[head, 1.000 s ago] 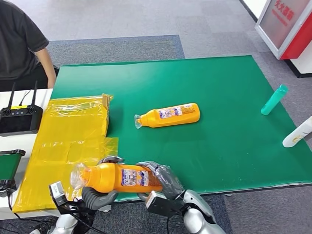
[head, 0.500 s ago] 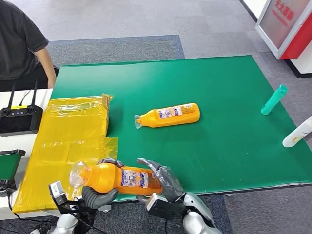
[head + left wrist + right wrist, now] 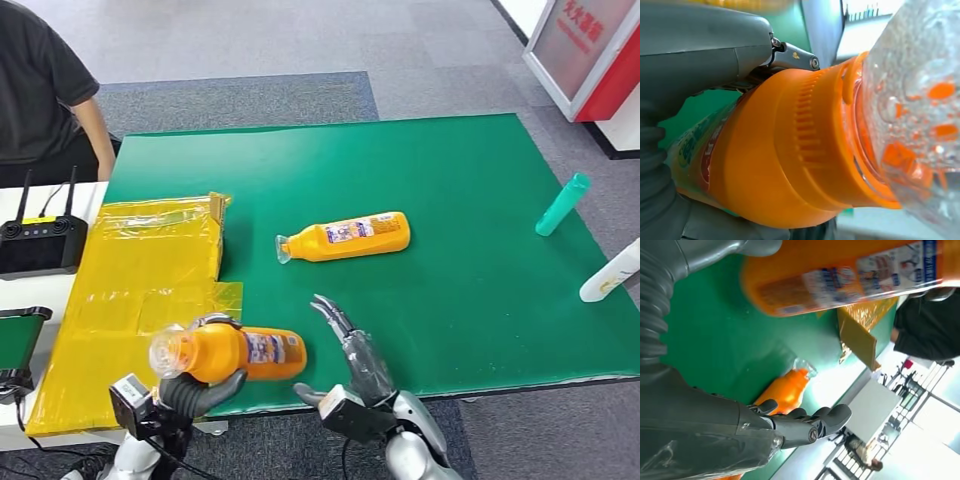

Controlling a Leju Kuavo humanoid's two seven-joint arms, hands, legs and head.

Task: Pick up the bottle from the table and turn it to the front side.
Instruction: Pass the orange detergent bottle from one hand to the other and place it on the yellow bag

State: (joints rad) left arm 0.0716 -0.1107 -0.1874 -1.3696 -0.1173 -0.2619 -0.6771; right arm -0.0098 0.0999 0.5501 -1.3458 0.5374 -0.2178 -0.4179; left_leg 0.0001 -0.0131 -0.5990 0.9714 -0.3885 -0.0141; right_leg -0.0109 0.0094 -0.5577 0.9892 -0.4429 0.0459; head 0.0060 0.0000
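Item 1: orange plastic bottle w/ clear cap and printed label (image 3: 230, 352). Lying sideways in robot's left hand (image 3: 198, 392), off the green table mat (image 3: 468, 300), at its near edge toward the near-left corner. Cap points left, base right. Left wrist view: grey finger over the ribbed orange shoulder (image 3: 806, 150) just behind the cap; fingers wrapped round the neck end.

Item 2: right hand (image 3: 355, 355). Holds nothing, fingers spread wide, raised just beside bottle's base, not touching.

Item 3: second orange bottle, same type (image 3: 346, 237). Flat on mat, mid-tabletop, cap left.

Item 4: yellow plastic-wrapped flat carton (image 3: 147, 290), along mat's left edge.

Item 5: teal tube (image 3: 562, 204) and white bottle (image 3: 610, 272), at mat's right edge.

Item 6: person in dark shirt (image 3: 41, 85), beyond far-left corner.

Handling est.: stiff moulded body, glossy, prob. slick under label; looks full, so moderate wt. Held by one end only, so base may sag. Best hold: ribbed shoulder for grip, 2nd hand on the body near the base to roll label to front. Cap thin, avoid squeezing.
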